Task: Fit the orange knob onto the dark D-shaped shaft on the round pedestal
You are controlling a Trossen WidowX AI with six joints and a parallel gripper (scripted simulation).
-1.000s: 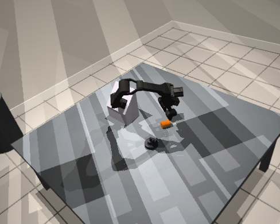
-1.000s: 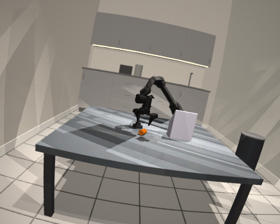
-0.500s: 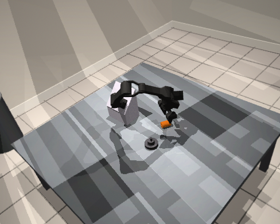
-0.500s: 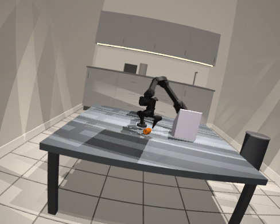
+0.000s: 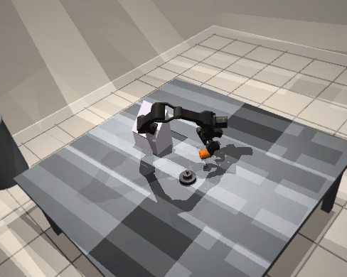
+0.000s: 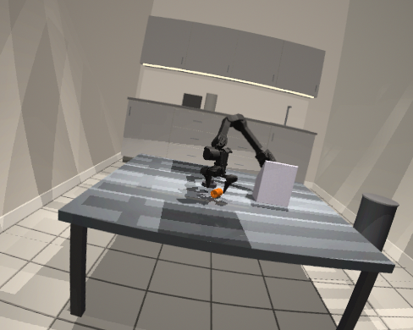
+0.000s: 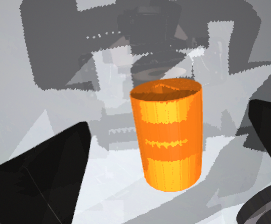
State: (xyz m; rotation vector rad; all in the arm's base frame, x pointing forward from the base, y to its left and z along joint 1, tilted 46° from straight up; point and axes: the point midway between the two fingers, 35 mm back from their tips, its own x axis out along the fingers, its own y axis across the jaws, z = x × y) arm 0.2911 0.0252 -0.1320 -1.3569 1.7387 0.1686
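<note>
Between open fingers, an orange knob (image 5: 204, 153) (image 6: 217, 193) (image 7: 170, 140), cylindrical, hollow-ended.

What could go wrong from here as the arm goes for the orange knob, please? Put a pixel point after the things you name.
The orange knob (image 5: 204, 153) (image 6: 216, 193) (image 7: 170, 137) lies on its round side between the open fingers of the gripper (image 6: 218, 189) (image 7: 172, 119), so it might roll if one finger touches first. Gripped lying down, it would probably need tipping upright before fitting. The round pedestal (image 5: 187, 178) (image 7: 269, 206) stands close by, so a finger could bump it.
</note>
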